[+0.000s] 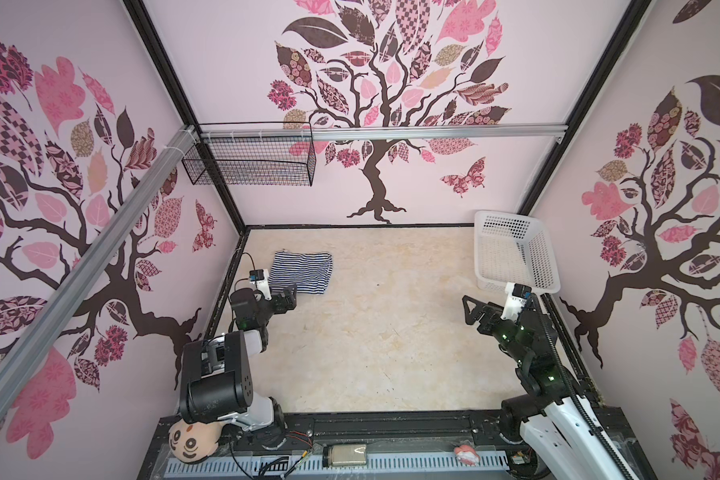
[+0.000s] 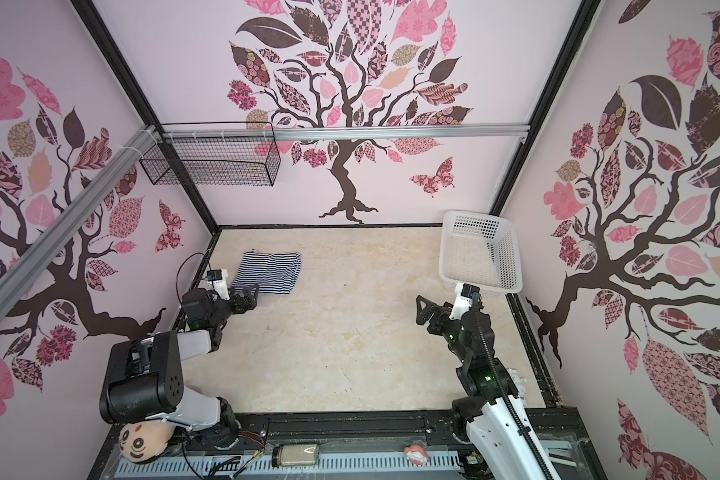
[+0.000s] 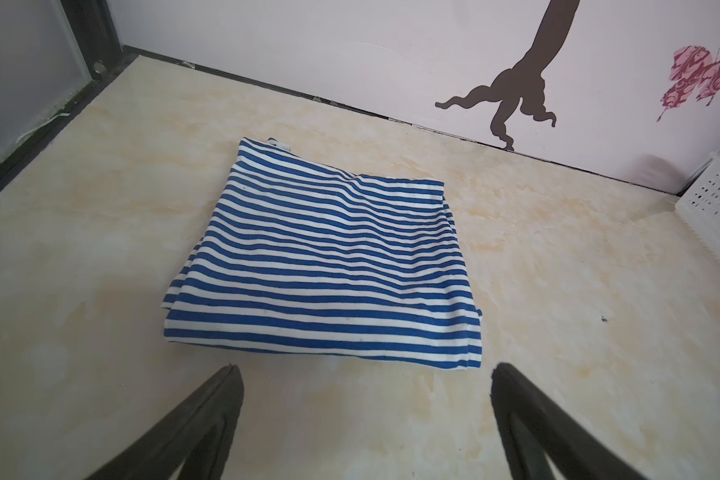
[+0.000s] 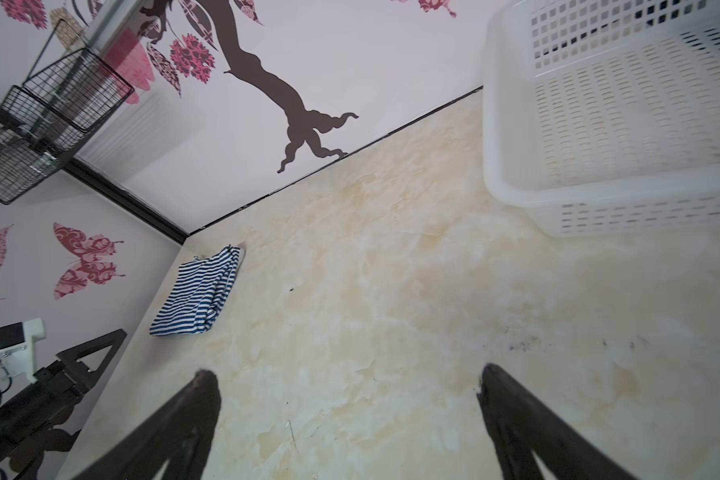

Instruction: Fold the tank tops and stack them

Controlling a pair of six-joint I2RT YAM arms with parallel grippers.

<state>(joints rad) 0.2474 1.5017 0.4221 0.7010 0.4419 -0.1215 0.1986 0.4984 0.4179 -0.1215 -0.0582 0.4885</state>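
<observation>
The tank tops (image 1: 304,272) (image 2: 269,272) lie as one folded pile of navy-and-white stripes at the far left of the table. Layered edges show along one side of the pile (image 3: 329,270) (image 4: 200,295). My left gripper (image 1: 287,293) (image 2: 250,294) (image 3: 362,370) hovers just short of the pile's near edge, open, with only bare tabletop between its fingers. My right gripper (image 1: 470,309) (image 2: 422,309) (image 4: 346,374) stands open and empty on the right side of the table, far from the pile and just in front of the white basket.
A white plastic basket (image 1: 479,249) (image 2: 443,249) (image 4: 641,212) stands at the back right, nothing in it. A black wire basket (image 1: 250,162) (image 2: 213,162) hangs on the back rail at left. A plush doll's head (image 1: 192,440) lies by the left arm's base.
</observation>
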